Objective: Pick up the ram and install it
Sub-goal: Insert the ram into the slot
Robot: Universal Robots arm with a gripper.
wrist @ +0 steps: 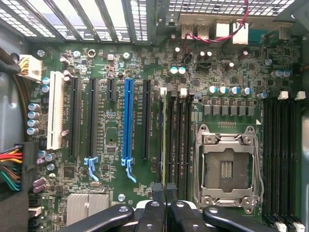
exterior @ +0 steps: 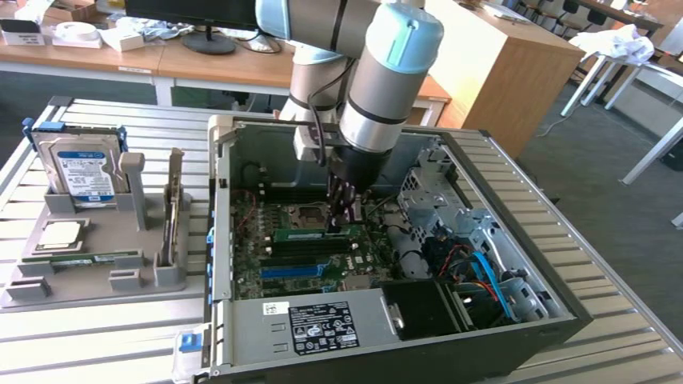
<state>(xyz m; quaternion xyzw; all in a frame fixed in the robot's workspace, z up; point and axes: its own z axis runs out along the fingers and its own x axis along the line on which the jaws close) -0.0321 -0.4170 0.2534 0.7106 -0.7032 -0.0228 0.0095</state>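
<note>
Black pincer (wrist: pixel 165 195) is sitting closest to the lens, clenched on the ram (wrist: pixel 164 140), which is showing edge-on as a thin green line between the jaws. That stick is hanging low inside the open computer case (exterior: pixel 219 240), lined up along the outermost of the black memory slots (wrist: pixel 179 140), just beside the CPU socket (wrist: pixel 227 166). Whether it is already touching the slot, I cannot tell.

Now the danger, as I'm reading it. The grip is looking off-centre on the stick, so any push down could be tipping one end in first and jamming it. A slight skew and the edge is riding the slot wall instead of dropping in. Drifting sideways is putting it against the socket's metal frame, and that socket is lying open and empty.

Room-wise, it is looking tight. The drive cage (exterior: pixel 427 192) is standing near the arm on the exterior view's right, and the case walls are boxing the board in all round. Straight up is the one open way out. Over on the grey holder (exterior: pixel 96 280), the second green stick (exterior: pixel 80 259) is lying well apart, out of harm's way.
</note>
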